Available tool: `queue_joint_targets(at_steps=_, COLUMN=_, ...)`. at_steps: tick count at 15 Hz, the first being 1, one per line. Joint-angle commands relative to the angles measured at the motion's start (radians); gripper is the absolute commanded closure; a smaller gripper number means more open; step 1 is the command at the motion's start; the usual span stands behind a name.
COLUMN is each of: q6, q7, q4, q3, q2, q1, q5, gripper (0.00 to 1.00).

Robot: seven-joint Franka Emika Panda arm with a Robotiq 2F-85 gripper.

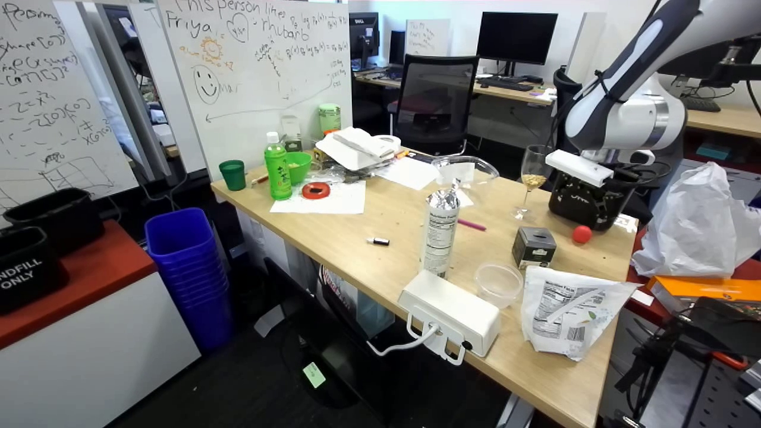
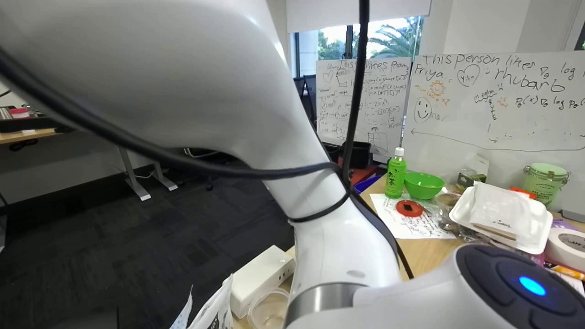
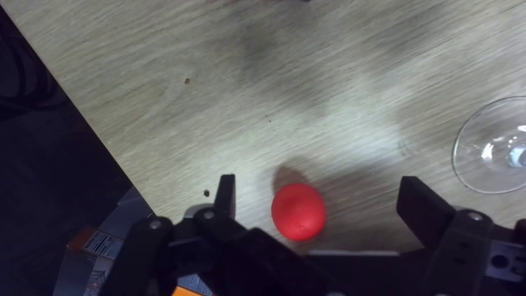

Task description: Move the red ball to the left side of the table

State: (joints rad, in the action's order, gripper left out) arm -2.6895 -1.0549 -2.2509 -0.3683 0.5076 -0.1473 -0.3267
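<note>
Exterior views both take in a long, pale worktop [image 1: 345,232] strewn with packaging and backed by a whiteboard [image 1: 279,107] lettered "This person likes," "Friya" and "rhubarb." A white robot arm [image 1: 630,119] slants down over the opposite end, bent at the wrist above the surface; in an exterior view its thick link [image 2: 192,82] looms across the frame from upper left. A black bin [image 1: 27,261] reads "NDFILL ONLY," the frame cutting off the start. From the wrist, the gripper [image 3: 318,193] shows its fingers [image 3: 225,197] parted wide, with hold of nothing. "Nutrition Facts" panels face outward on a white pouch [image 1: 568,312] and a foil-topped canister [image 1: 440,235]. Japanese characters mark a green bottle [image 1: 277,172]. Smallest, the red ball [image 3: 298,211] sits on the worktop near its edge, between the spread fingers, touching neither.
</note>
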Motion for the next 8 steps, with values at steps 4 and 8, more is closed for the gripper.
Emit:
queue_joint_targets(at_steps=4, q6=0.008, q7=-0.097, q4=0.062, q3=0.004, q2=0.077, q1=-0.025, q5=-0.003, gripper=0.00)
queue_joint_targets(at_steps=8, q6=0.030, q7=-0.172, q4=0.112, q3=-0.006, q2=0.120, q1=-0.023, q5=0.007, gripper=0.00)
